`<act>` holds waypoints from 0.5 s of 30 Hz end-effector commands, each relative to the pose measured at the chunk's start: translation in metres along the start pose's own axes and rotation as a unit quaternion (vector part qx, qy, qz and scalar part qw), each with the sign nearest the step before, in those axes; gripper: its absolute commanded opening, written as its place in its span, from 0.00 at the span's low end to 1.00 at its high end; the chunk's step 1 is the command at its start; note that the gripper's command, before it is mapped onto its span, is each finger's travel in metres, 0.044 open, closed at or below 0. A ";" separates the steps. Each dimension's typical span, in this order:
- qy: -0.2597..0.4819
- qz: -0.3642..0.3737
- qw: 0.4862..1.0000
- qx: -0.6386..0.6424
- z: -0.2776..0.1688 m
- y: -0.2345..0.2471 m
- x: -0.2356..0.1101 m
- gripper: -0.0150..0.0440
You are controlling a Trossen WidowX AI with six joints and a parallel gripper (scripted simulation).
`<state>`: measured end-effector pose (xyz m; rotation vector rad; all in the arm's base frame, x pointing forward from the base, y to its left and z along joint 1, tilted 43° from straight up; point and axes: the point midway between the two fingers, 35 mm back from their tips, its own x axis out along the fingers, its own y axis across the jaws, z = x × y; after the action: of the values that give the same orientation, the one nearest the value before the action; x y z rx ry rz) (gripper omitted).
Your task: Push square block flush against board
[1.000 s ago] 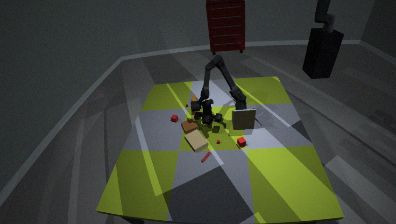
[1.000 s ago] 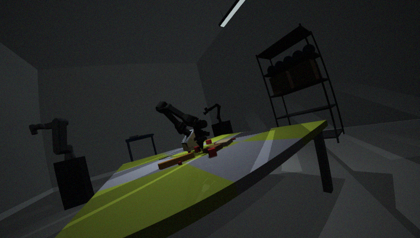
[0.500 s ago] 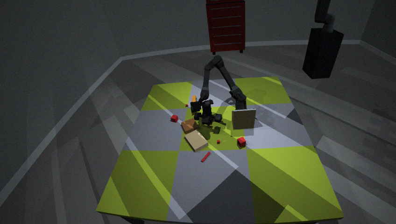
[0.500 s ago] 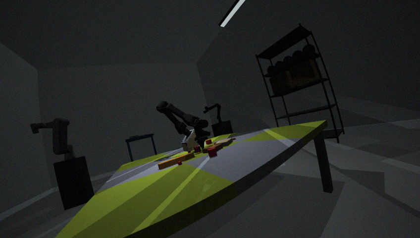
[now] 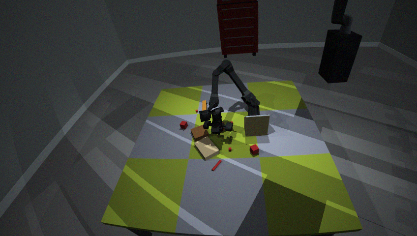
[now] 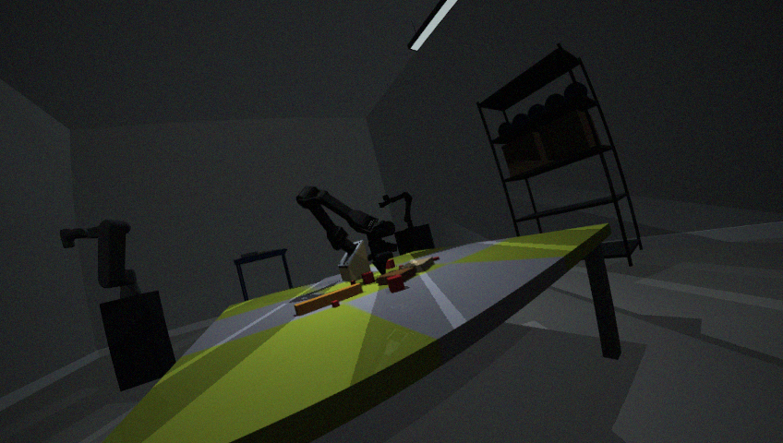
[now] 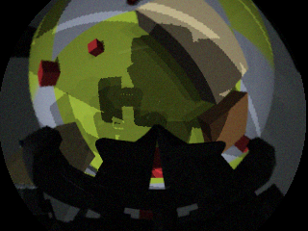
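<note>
The brown square block (image 5: 199,132) (image 7: 229,117) lies on the table next to the near end of the tan board (image 5: 207,148) (image 7: 192,35). The two look as if they touch, and I cannot tell whether their edges are even. My gripper (image 5: 216,131) (image 7: 157,127) is shut and empty. It hangs low just to the left of the block, close to the table top. In the exterior view the block and the board are small and partly hidden behind red cubes.
A grey upright panel (image 5: 256,125) stands left of the gripper. Red cubes (image 5: 183,124) (image 5: 253,149) (image 7: 48,72), a small red cube (image 5: 229,149) (image 7: 95,46), a red stick (image 5: 216,165) and an orange bar (image 5: 203,104) (image 6: 328,299) lie around.
</note>
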<state>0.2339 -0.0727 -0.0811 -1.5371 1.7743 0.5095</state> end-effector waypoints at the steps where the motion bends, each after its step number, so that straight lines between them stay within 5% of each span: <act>1: -0.002 0.001 1.000 0.003 0.009 0.000 0.000 0.25; 8: 0.000 0.000 1.000 0.000 0.011 0.000 -0.002 0.25; 15: -0.002 0.001 1.000 0.003 0.011 0.001 -0.056 0.25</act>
<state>0.2355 -0.0401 -0.0632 -1.5401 1.7814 0.5192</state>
